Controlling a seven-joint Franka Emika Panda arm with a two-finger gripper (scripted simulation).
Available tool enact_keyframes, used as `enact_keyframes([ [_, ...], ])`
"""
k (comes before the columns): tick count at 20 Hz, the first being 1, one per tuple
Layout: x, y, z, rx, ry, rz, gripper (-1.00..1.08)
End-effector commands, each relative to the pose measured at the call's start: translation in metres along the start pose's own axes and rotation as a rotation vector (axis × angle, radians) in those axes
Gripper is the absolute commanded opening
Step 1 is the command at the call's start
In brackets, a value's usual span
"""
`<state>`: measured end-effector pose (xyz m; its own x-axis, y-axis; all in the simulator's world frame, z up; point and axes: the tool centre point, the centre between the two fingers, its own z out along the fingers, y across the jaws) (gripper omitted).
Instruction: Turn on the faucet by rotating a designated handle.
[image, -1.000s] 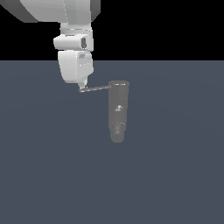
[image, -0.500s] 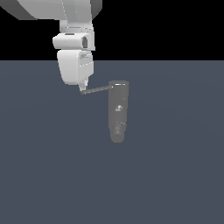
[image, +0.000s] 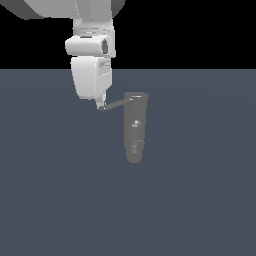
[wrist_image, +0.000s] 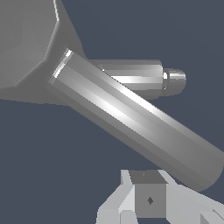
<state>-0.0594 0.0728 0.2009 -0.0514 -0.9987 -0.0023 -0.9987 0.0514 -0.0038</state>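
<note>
The faucet (image: 135, 131) is a dark grey upright cylinder with light specks in the middle of the exterior view. Its handle (image: 117, 104), a thin grey rod, sticks out from the flat top toward the exterior view's left. My white gripper (image: 101, 104) hangs right at the rod's free end, touching or nearly touching it. In the wrist view the handle (wrist_image: 131, 118) runs as a thick bright bar close in front of my gripper (wrist_image: 148, 199). The fingertips look like one block with no gap. The faucet body (wrist_image: 131, 76) lies behind the bar.
The faucet stands on a flat blue-grey floor (image: 200, 200). A black background fills the top of the exterior view. A broad grey faceted surface (wrist_image: 24, 39) fills one corner of the wrist view.
My gripper has shifted slightly toward the exterior view's right. The handle's free end has moved the same way, and the rod now looks shorter.
</note>
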Motion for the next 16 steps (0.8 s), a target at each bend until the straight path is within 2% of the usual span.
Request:
enact_keyframes([
  [1,0.011,0.007,0.0,-0.002,0.002,0.009,-1.0],
  [16,0.045,0.044,0.0,-0.004,0.002,0.005,-1.0],
])
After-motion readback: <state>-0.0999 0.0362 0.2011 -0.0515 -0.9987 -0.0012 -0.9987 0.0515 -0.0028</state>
